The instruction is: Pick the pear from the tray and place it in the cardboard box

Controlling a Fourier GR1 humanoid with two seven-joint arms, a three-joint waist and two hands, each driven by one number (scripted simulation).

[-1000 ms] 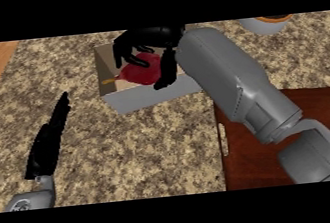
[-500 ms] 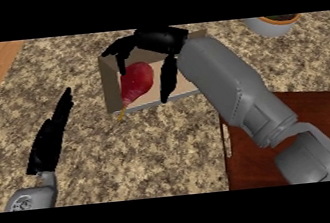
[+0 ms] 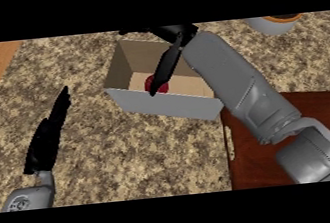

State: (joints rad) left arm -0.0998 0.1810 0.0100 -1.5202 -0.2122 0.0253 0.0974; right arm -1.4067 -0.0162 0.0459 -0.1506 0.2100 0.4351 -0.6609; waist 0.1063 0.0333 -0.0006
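On the speckled stone counter (image 3: 126,137), the pear (image 3: 158,84) lay inside the cardboard box (image 3: 159,101) beneath the right hand (image 3: 169,65), whose straightened, empty fingers might snag the box's wall when lifting away.

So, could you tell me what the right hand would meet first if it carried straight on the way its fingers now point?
Most likely the pear. The right hand reaches over the cardboard box, its straight fingers slanting down toward the red fruit on the box floor. Depth is hard to judge, so it might meet the floor beside it.
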